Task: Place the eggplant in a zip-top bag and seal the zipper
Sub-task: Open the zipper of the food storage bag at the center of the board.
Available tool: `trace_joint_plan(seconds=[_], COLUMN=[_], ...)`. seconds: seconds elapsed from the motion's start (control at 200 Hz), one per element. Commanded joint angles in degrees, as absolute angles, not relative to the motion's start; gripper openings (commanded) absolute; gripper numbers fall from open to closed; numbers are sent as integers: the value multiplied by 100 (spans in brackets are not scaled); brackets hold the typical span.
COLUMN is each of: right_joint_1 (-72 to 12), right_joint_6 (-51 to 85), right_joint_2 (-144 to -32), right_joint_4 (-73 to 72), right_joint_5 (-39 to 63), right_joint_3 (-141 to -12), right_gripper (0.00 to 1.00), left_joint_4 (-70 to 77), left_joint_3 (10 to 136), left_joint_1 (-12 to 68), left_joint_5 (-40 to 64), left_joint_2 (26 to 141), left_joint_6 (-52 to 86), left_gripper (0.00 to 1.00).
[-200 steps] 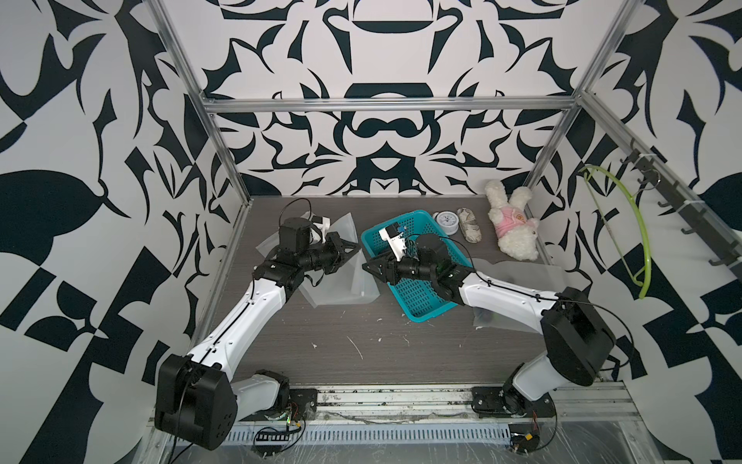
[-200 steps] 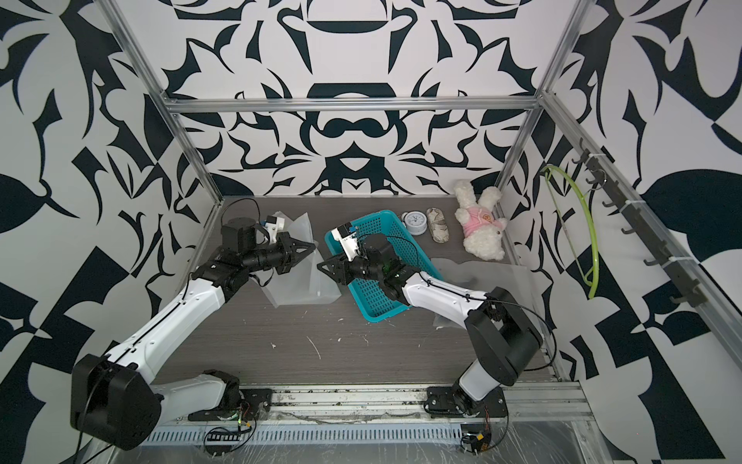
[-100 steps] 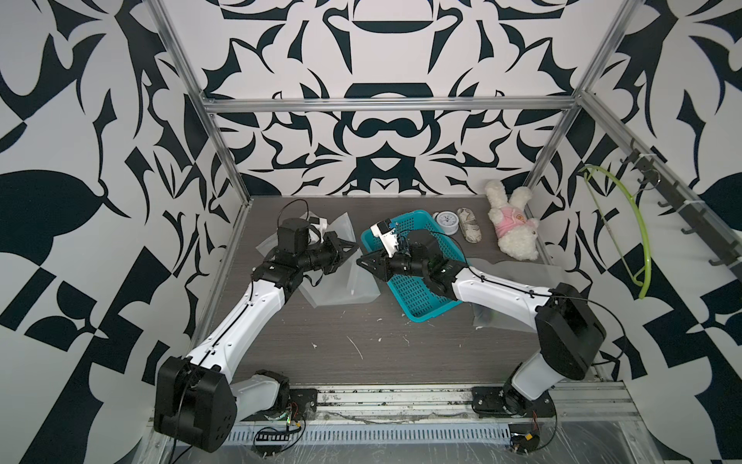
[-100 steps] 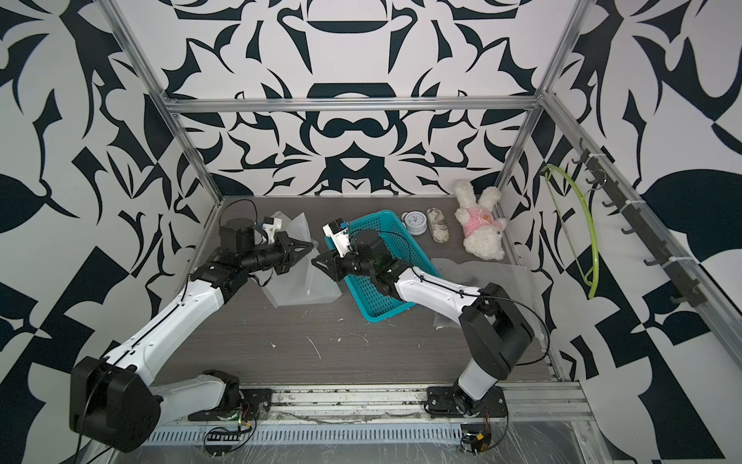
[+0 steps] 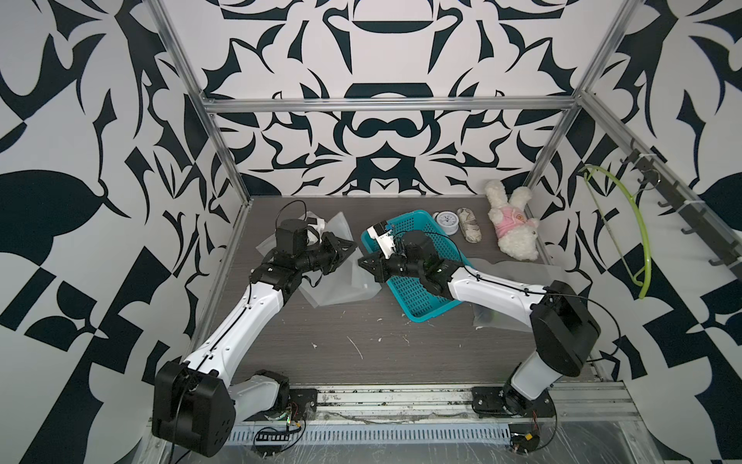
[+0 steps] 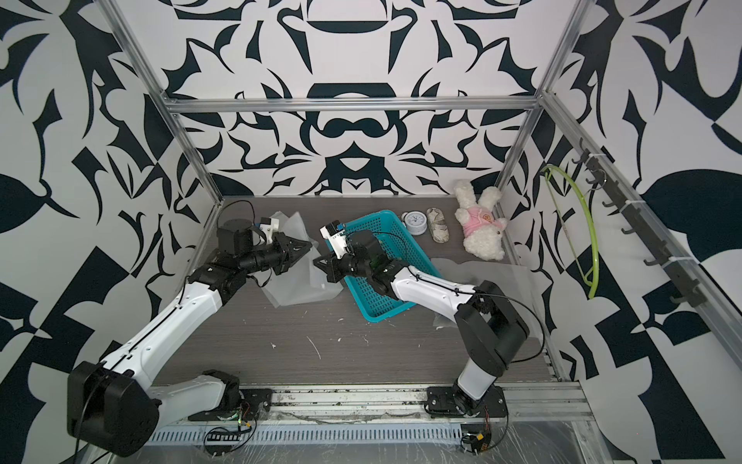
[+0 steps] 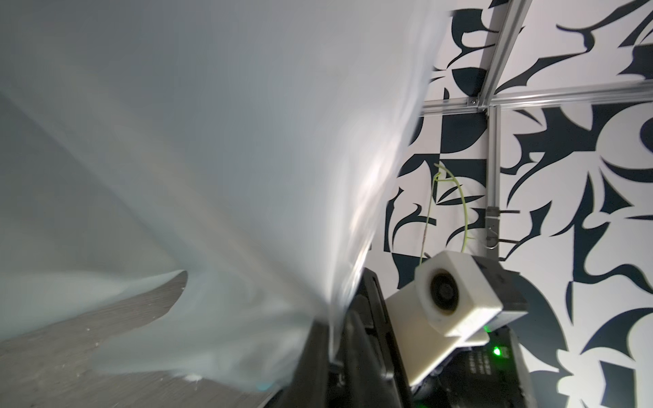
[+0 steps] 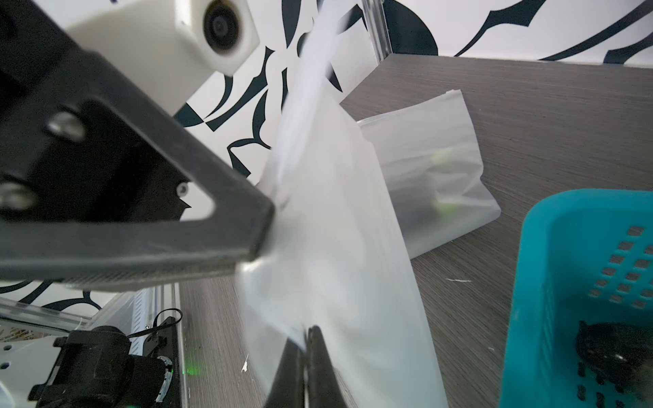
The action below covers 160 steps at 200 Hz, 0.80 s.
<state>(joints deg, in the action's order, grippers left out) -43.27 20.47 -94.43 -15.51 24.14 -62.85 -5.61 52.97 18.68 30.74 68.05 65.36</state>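
**Both top views and the wrist views.** We see the two arms meet above the bench (image 5: 361, 353), a little left of the frame's centre. The bag (image 5: 339, 283), a sheet of frosted film, is lifted between them, and its lower part rests on the bench below the left gripper (image 5: 350, 245). The right gripper (image 5: 362, 265) reaches in from the right across a teal basket (image 5: 425, 299), and its tip meets the bag's right edge.

In the right wrist view the right fingers (image 8: 323, 374) are pressed together on the film, pinching it. In the left wrist view the film runs between the left fingers (image 7: 371, 339), which stand close together. We cannot tell whether they grip it.

A second bag (image 5: 339, 223) lies flat on the bench to the right of the teal basket, under the right arm. Through its film, in the right wrist view, we see a dark form (image 8: 438, 183) with green patches. We cannot tell whether it is the eggplant.

At the upper right of the bench lie a clock (image 5: 446, 220), a pouch (image 5: 469, 225) and a plush rabbit (image 5: 510, 229), well apart from both grippers.
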Motion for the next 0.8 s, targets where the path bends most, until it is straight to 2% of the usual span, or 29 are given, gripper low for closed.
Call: trace_joint_plan(seconds=[0.0,0.065,0.145,0.295,0.435,0.57,0.795], right_joint_1=[-4332,-4330,-4330,-4331,-4330,-4332,-4342], right_joint_6=[1880,1773,1685,1718,1812,1930,1983], right_joint_2=[-9209,-9151,-9132,-9132,-9132,-9166,-9288], right_joint_4=[-1261,-953,-537,-147,-88,-54,6], right_joint_5=[2084,1873,1687,1574,1694,1777,2073], right_joint_3=[-6572,-6654,-6815,-7053,-7141,-7198,-7321], right_gripper=[0,0,0,0,0,0,0], left_joint_4=[-824,-1188,-1434,-1393,-993,-700,-1149], left_joint_3=[5342,5482,5572,5498,5310,5264,5515], left_joint_1=[1837,1800,1802,1899,2056,2117,2126], left_joint_5=[3069,2966,2881,3045,3026,3067,2792], left_joint_2=[6628,6576,6543,6794,6929,7017,7258], left_joint_6=[6169,5794,5457,5134,4974,4976,4566], left_gripper=[45,62,68,67,60,59,58])
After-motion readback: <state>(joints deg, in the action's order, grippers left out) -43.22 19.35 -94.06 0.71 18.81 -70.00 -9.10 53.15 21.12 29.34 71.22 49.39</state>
